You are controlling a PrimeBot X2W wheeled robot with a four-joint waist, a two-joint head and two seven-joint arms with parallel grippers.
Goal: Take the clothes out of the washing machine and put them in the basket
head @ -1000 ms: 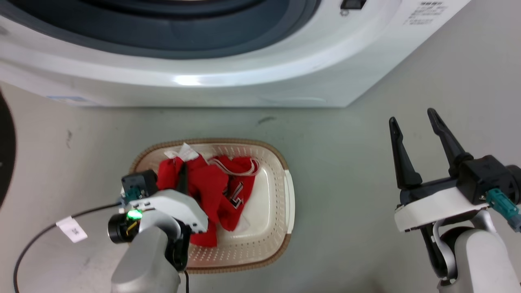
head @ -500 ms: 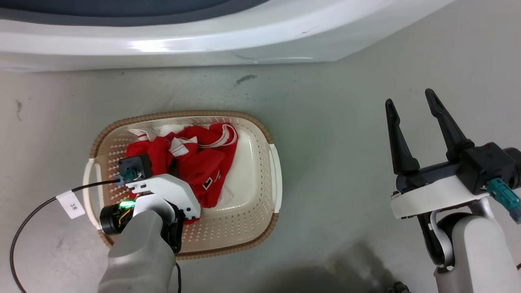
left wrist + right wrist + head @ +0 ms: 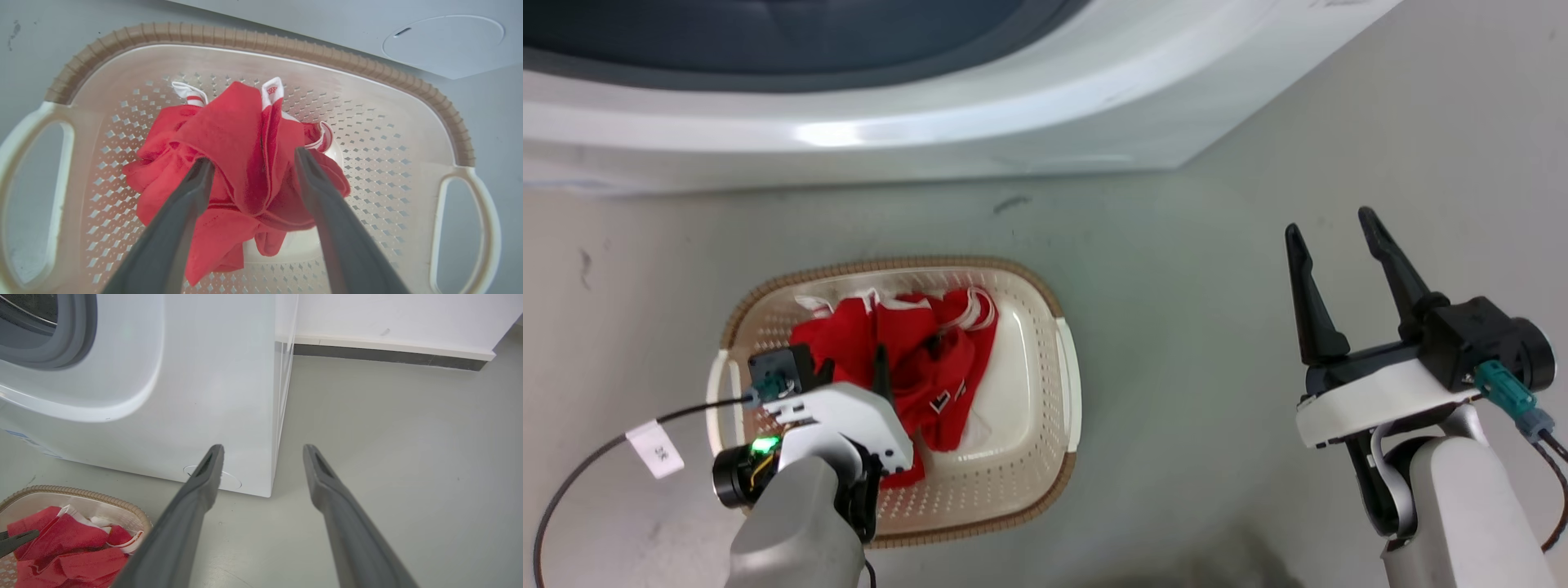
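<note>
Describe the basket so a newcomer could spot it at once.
Start at the big white washing machine; on the grey floor just in front of it sits a small oval basket. It is cream plastic with holes in its sides, a brown woven-look rim and white side handles, and it alone holds a heap of red clothes.

Grey forearms point(image 3: 796, 527), black tapered fingers point(image 3: 1308, 302)

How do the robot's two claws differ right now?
The left gripper hangs over the basket, spread around a fold of the clothes; the right gripper hangs aside over the floor, holding nothing. The left points down into the basket; the right points toward the washing machine. Both are open.
</note>
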